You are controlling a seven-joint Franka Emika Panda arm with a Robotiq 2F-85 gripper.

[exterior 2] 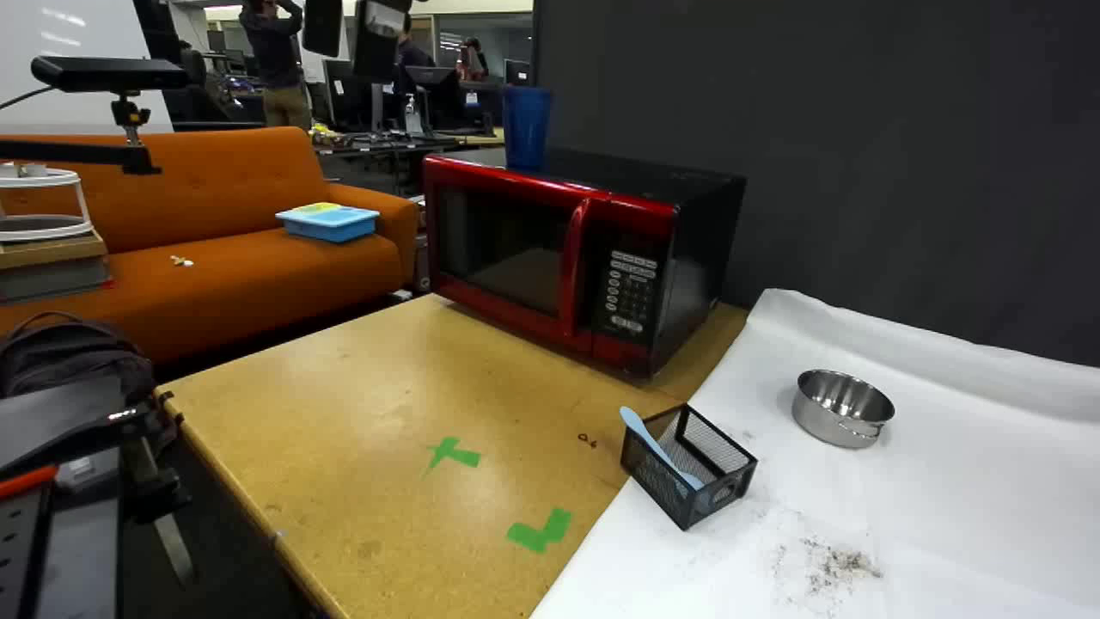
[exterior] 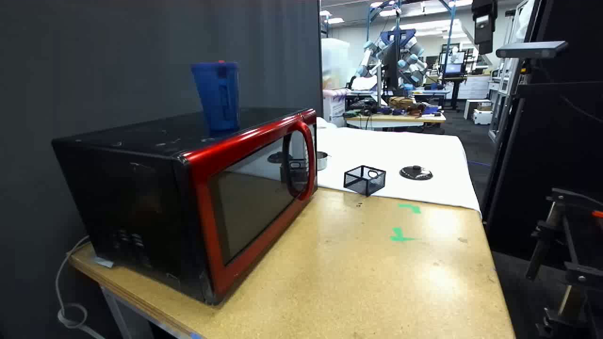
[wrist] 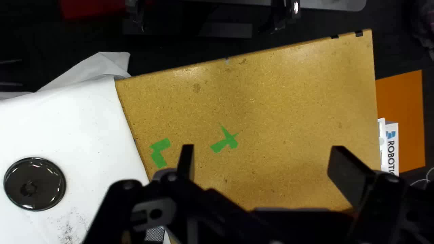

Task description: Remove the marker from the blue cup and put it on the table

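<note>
The translucent blue cup point(exterior: 216, 96) stands upright on top of the microwave in both exterior views point(exterior 2: 526, 129). The marker point(exterior: 221, 61) is inside the cup; its red end just shows above the rim and a dark shape shows through the wall. The marker cannot be made out in the other pictures. The tan table point(exterior: 367, 263) has green tape marks and also shows in the wrist view point(wrist: 288, 101). My gripper point(wrist: 262, 150) is open and empty, high above the table. Its black fingertips show at the top edge of both exterior views point(exterior: 484, 28) point(exterior 2: 351, 43), away from the cup.
The red and black microwave point(exterior: 254, 188) stands on the table by a dark wall. A black mesh basket point(exterior 2: 687, 464) holds a light-blue spoon point(exterior 2: 649, 438). A steel pot point(exterior 2: 842, 408) and black lid point(wrist: 34, 184) lie on the white cloth point(wrist: 84, 135).
</note>
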